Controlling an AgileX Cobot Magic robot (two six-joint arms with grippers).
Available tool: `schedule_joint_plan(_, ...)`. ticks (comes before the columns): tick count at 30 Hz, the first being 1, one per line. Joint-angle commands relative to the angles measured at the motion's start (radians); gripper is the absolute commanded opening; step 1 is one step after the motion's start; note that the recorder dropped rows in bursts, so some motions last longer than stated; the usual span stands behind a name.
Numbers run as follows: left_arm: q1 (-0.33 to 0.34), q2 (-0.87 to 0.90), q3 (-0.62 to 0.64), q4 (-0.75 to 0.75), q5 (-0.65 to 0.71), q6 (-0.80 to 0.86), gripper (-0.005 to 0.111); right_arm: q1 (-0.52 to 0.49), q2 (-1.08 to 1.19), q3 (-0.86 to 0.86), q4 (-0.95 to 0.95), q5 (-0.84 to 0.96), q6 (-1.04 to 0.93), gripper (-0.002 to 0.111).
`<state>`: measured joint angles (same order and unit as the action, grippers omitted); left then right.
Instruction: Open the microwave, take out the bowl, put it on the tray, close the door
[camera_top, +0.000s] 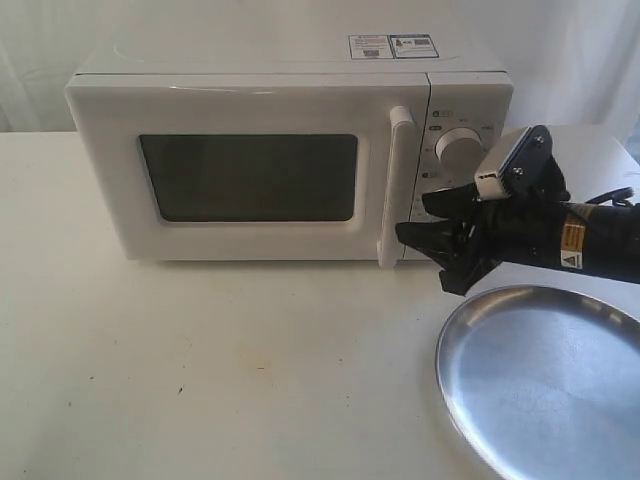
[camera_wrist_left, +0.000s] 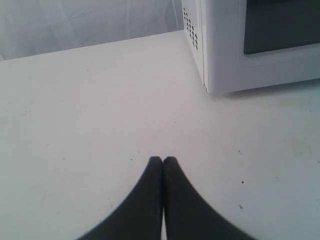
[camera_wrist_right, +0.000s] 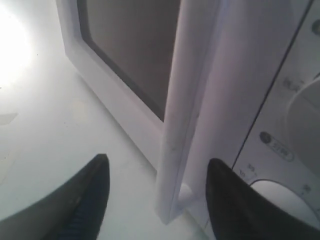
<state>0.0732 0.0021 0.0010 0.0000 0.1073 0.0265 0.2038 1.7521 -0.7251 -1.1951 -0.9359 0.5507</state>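
Right hand (camera_top: 413, 217) was spread at the handle (camera_wrist_right: 180, 100) of the door (camera_top: 250, 180); pinch needed centring before pulling along the hinge arc; left hand (camera_wrist_left: 162, 162) was pressed together.

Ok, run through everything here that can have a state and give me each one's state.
door: shut, flush with the microwave body.
bowl: not in view; nothing shows through the dark window.
tray: flat on the table, nothing on the part in view.
right gripper: open, the handle's lower end lined up between its fingers, not clamped.
left gripper: shut on nothing, over bare table.
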Motion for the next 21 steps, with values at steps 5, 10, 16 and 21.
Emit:
schedule_joint_plan(5,-0.004,-0.002,-0.001,0.000,-0.003,0.000,0.000,-0.002,0.089,-0.074,0.079,-0.097,-0.055,0.051)
schedule_joint_plan(10,-0.004,-0.002,-0.001,0.000,-0.003,0.000,0.000,0.036,0.147,-0.119,0.066,-0.117,-0.051,0.046)
schedule_joint_plan(16,-0.004,-0.002,-0.001,0.000,-0.003,0.000,0.000,0.083,0.169,-0.148,0.058,-0.128,-0.093,0.014)
schedule_joint_plan(21,-0.004,-0.002,-0.001,0.000,-0.003,0.000,0.000,0.086,0.169,-0.148,0.029,-0.193,-0.111,0.000)
